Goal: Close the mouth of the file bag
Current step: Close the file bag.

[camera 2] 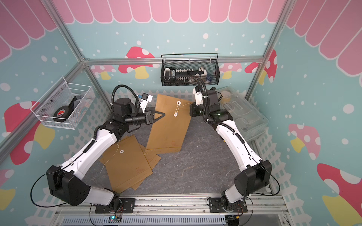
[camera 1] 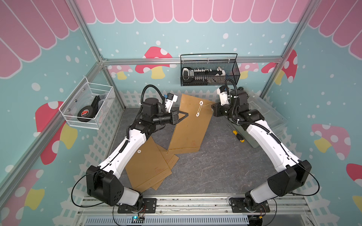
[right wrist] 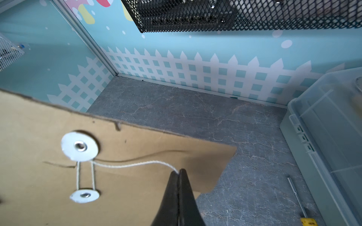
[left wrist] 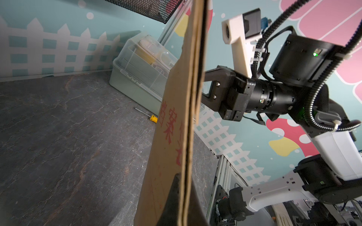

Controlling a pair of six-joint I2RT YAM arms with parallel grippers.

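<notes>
Screwdriver [right wrist: 299,202] handle off the edge

You see a brown file bag [camera 1: 190,125] with red writing on one side. Its two round buttons [right wrist: 79,146] are white with shiny silver middles, and its string [right wrist: 133,165] is white. The other bags [camera 1: 147,168] are the same brown. Your table [camera 1: 215,166] is dark grey with thin pale cracks, like stone. Your left gripper [camera 1: 187,113] and right gripper [right wrist: 179,172] are black, and the arms are white and black. The walls [camera 1: 176,39] are light blue with white dots, pink scallops on top, red mushrooms with white spots and yellow stems, and a white fence below. One basket [camera 1: 195,83] is black mesh; the other basket [camera 1: 78,97] is white. The screwdriver [camera 1: 238,135] is yellow and black. The box [left wrist: 127,84] is see-through and pale green.
</notes>
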